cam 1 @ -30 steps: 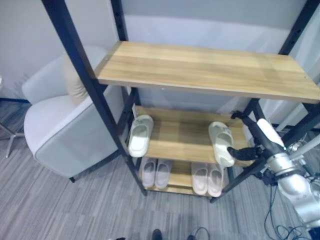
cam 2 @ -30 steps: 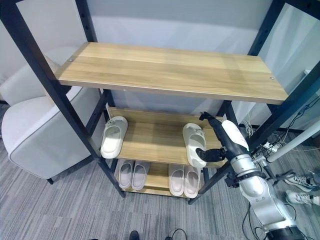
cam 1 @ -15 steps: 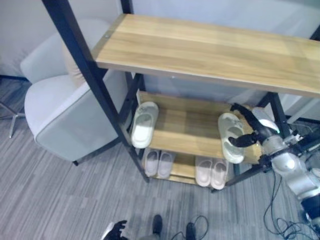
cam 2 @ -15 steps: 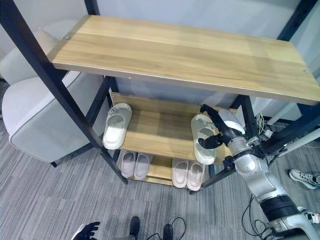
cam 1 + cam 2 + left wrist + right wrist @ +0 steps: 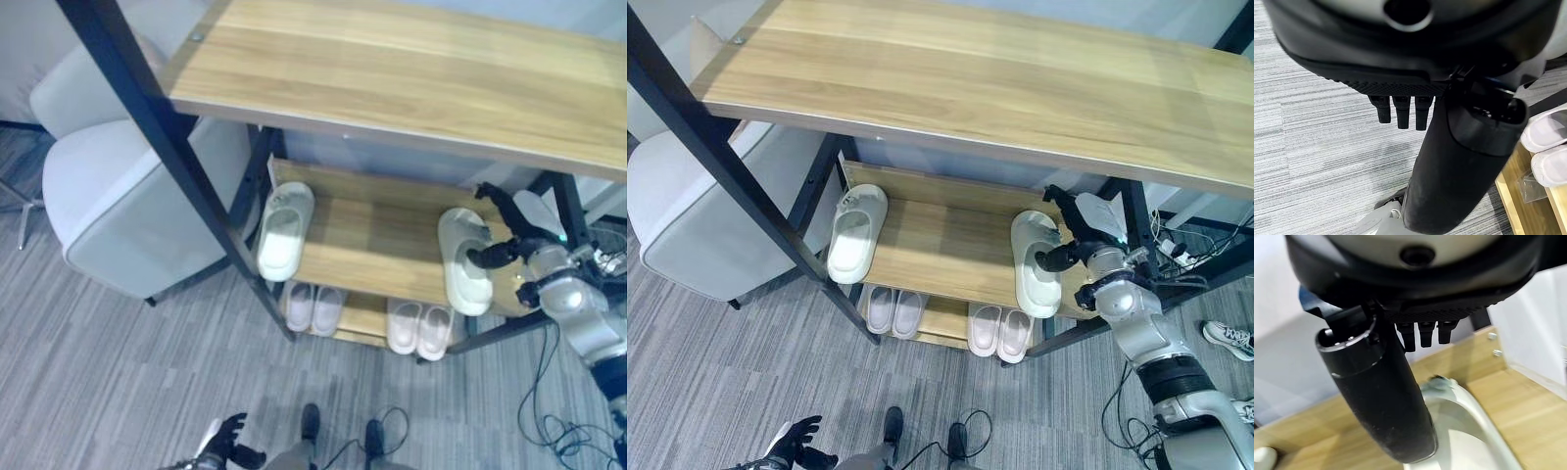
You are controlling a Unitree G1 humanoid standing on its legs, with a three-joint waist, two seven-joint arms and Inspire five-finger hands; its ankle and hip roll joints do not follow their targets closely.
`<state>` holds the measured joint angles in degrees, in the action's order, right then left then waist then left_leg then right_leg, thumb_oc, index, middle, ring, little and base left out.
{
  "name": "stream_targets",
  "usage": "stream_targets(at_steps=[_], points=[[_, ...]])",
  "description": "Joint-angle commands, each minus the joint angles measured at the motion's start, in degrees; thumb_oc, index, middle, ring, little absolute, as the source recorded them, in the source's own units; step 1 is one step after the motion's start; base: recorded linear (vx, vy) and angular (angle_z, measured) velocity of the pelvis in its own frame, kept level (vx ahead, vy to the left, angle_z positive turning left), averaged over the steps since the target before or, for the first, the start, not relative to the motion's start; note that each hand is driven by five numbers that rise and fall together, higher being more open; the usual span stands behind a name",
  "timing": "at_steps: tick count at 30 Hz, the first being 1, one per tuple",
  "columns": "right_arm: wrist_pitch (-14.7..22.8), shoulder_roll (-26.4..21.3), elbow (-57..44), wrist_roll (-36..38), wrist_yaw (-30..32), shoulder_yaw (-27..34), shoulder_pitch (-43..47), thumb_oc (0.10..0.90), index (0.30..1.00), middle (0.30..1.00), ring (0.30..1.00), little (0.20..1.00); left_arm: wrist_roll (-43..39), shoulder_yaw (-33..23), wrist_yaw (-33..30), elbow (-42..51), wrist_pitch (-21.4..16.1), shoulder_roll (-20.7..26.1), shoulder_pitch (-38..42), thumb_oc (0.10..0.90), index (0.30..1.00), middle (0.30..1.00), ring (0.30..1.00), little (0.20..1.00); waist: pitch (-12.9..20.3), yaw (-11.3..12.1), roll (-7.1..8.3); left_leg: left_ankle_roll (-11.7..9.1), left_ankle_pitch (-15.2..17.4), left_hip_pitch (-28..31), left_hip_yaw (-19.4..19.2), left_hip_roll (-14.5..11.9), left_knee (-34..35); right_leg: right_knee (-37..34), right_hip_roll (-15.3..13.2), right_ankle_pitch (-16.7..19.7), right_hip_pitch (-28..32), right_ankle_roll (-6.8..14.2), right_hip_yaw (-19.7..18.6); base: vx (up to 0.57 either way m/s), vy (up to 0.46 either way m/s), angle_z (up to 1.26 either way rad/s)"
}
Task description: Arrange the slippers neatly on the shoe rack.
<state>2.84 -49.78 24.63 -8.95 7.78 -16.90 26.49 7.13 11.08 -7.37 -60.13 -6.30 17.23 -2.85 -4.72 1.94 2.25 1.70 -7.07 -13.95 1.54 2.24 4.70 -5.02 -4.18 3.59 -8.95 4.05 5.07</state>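
Two cream slippers lie on the middle shelf (image 5: 372, 240) of the shoe rack. The left slipper (image 5: 284, 230) sits at the shelf's left end, its heel over the front edge. The right slipper (image 5: 465, 259) lies near the right end, also overhanging the front. My right hand (image 5: 502, 247) is open beside it, thumb reaching into the slipper's opening and fingers arched above the shelf. In the right wrist view the thumb (image 5: 1381, 396) rests over the slipper (image 5: 1469, 431). My left hand (image 5: 230, 441) hangs open low over the carpet, away from the rack.
Two pale pairs (image 5: 313, 306) (image 5: 418, 328) fill the bottom shelf. The wide wooden top shelf (image 5: 392, 78) overhangs the middle one, and black posts (image 5: 147, 117) frame the rack. A grey armchair (image 5: 118, 215) stands to the left. A sneaker (image 5: 1225, 338) lies on the floor at right.
The camera has shifted and tilted down, bringing my left hand into view at the bottom. My right hand has come down to the right slipper, which has hardly moved on the shelf.
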Motion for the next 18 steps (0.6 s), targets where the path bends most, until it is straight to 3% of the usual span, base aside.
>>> stream_targets(at_steps=[1, 18], points=[[1.3, -1.7, 0.0, -0.1, 2.4, 1.0, 6.2, 0.800, 0.900, 0.900, 0.900, 0.900, -0.9, 1.4, -1.3, -1.1, -0.7, 2.7, 1.8, 0.800, 0.900, 0.900, 0.900, 0.900, 3.4, 1.2, -0.54, -3.0, 4.2, 1.4, 0.8, -1.8, 0.3, 0.0, -1.4, -0.9, -2.7, 2.6, -1.8, 0.00, 0.000, 0.00], [1.9, 0.8, 5.2, -1.5, 5.1, -0.8, 9.5, 0.800, 0.900, 0.900, 0.900, 0.900, -0.7, 1.7, -1.9, -2.5, -1.0, 3.0, 2.7, 0.800, 0.900, 0.900, 0.900, 0.900, 3.7, 2.1, -0.03, -3.1, 4.2, 0.5, 0.8, -1.8, 0.3, 0.0, -1.6, -0.7, -3.6, 2.8, -1.3, 0.00, 0.000, 0.00]])
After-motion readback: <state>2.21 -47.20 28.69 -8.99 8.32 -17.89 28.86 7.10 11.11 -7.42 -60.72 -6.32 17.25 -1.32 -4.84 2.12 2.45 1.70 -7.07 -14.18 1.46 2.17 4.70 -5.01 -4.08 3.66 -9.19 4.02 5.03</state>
